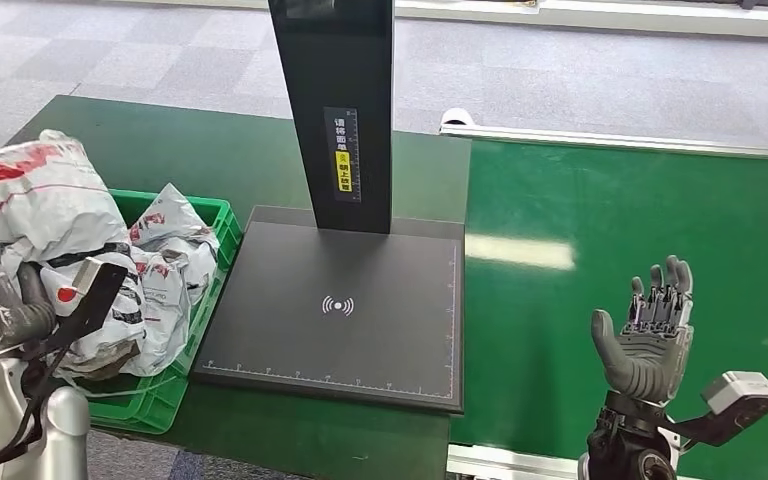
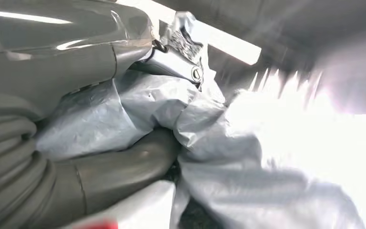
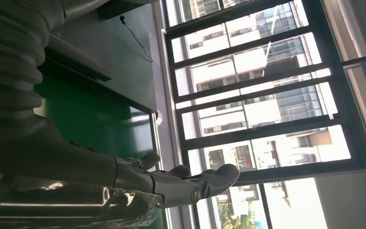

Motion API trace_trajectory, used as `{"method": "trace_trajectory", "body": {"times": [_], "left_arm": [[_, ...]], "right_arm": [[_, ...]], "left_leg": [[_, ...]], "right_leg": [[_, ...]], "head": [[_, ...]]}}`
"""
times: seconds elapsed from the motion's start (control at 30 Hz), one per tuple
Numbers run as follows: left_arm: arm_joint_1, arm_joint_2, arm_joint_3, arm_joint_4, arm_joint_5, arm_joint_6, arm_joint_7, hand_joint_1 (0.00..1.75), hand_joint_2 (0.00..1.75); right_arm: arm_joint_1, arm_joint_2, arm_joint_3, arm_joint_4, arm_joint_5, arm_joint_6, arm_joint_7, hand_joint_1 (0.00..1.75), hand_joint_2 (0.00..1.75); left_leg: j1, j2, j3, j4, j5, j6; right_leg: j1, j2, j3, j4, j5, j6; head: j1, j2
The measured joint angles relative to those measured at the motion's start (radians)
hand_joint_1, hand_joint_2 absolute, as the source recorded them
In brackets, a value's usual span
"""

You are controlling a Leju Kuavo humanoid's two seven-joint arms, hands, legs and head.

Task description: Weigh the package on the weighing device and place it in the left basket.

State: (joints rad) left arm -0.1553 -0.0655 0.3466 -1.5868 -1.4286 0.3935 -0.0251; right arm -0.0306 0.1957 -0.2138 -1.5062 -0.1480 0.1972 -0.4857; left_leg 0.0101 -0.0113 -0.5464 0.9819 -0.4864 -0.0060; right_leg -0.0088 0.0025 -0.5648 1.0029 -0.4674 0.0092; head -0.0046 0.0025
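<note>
Green conveyor belt (image 1: 660,220), grey floor (image 1: 140,50)

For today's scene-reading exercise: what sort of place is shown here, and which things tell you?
Probably a parcel-sorting or logistics station. A black weighing platform with a scan post stands beside a green conveyor belt, and a green basket holds plastic-wrapped packages.

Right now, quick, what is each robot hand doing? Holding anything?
Left hand: holding a grey package, over the green basket.
Right hand: open, fingers spread, holding nothing.
</note>
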Motion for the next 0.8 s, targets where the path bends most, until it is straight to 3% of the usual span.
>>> {"method": "trace_trajectory", "body": {"times": [0.1, 0.23, 0.37, 0.63, 0.8], "left_arm": [[-0.01, 0.04, -0.011, 0.09, 0.003, -0.111, 0.071, 1.73, 1.75], [-0.018, 0.057, -0.016, 0.125, 0.009, -0.14, 0.094, 1.65, 1.75], [-0.082, 0.122, -0.06, 0.281, 0.07, -0.208, 0.056, 0.0, 1.75], [-0.095, 0.132, -0.082, 0.325, 0.231, -0.035, -0.036, 0.0, 1.75], [-0.094, 0.131, -0.083, 0.325, 0.258, -0.007, -0.052, 0.0, 1.75]], "right_arm": [[-0.01, 0.008, -0.017, -0.001, 0.016, 0.017, -0.007, 0.0, 1.75], [-0.016, 0.011, -0.025, -0.001, 0.022, 0.023, -0.008, 0.0, 1.75], [-0.046, 0.021, -0.046, 0.007, 0.045, 0.03, -0.004, 0.0, 1.75], [-0.067, 0.022, -0.044, 0.035, 0.063, 0.031, 0.004, 0.0, 1.75], [-0.074, 0.022, -0.037, 0.046, 0.066, 0.03, 0.01, 0.0, 1.75]], "left_leg": [[0.0, 0.0, 0.0, 0.0, 0.0, 0.0], [0.0, 0.0, 0.0, 0.0, 0.0, 0.0], [-0.001, -0.001, 0.002, 0.0, 0.0, 0.0], [-0.001, -0.002, 0.002, 0.0, 0.001, -0.001], [-0.001, -0.002, 0.001, 0.0, 0.001, -0.001]], "right_leg": [[0.0, 0.0, 0.0, 0.0, 0.0, 0.0], [-0.001, 0.0, 0.0, 0.0, 0.0, 0.0], [-0.001, -0.001, 0.003, 0.0, 0.0, 0.0], [-0.001, -0.002, 0.003, 0.0, 0.0, 0.0], [-0.001, -0.002, 0.002, 0.0, 0.0, 0.0]], "head": [[0.0, 0.0], [0.0, 0.0], [0.0, 0.0], [0.0, 0.0], [0.0, 0.0]]}}
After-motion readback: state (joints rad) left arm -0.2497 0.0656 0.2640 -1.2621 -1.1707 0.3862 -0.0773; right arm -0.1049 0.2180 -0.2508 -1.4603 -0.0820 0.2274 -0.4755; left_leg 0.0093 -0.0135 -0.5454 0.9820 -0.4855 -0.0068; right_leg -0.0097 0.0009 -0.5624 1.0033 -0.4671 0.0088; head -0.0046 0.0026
